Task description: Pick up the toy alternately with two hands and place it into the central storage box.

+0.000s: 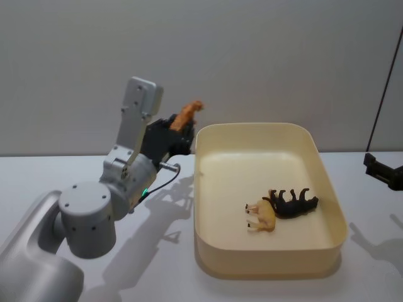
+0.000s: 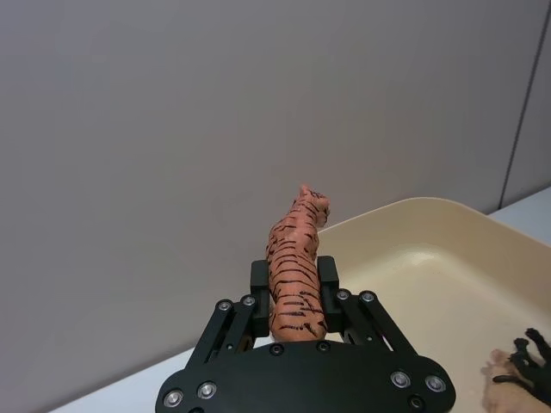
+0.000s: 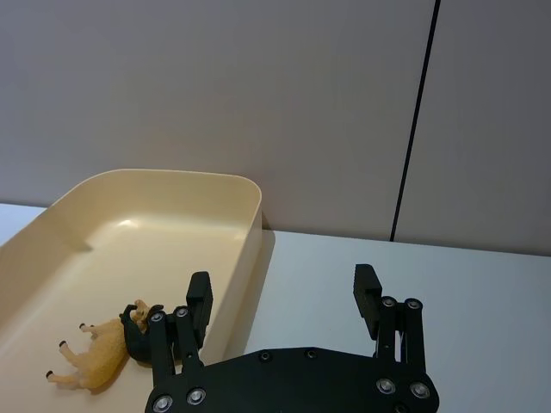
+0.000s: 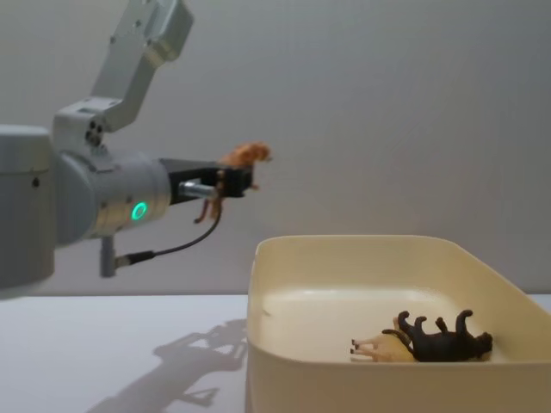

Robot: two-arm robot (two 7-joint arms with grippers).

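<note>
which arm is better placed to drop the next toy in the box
Left. The left gripper already holds the tiger raised beside the storage box near its far left corner; the right gripper is open and empty.

3 toy animals (image 1: 189, 114), 1 storage box (image 1: 327, 182), 2 grippers (image 2: 297, 301).

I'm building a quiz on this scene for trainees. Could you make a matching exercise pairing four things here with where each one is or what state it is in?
Column A
1. orange black-striped plastic tiger figure
2. dark brown plastic animal figure
3. right black two-fingered end effector
4. large cream rectangular plastic storage box

Column B
a. open, holding nothing
b. resting on the white table
c. held in the left end effector, raised beside the box
d. lying inside the box, against a tan plastic animal figure

Pairs: 1-c, 2-d, 3-a, 4-b
</note>
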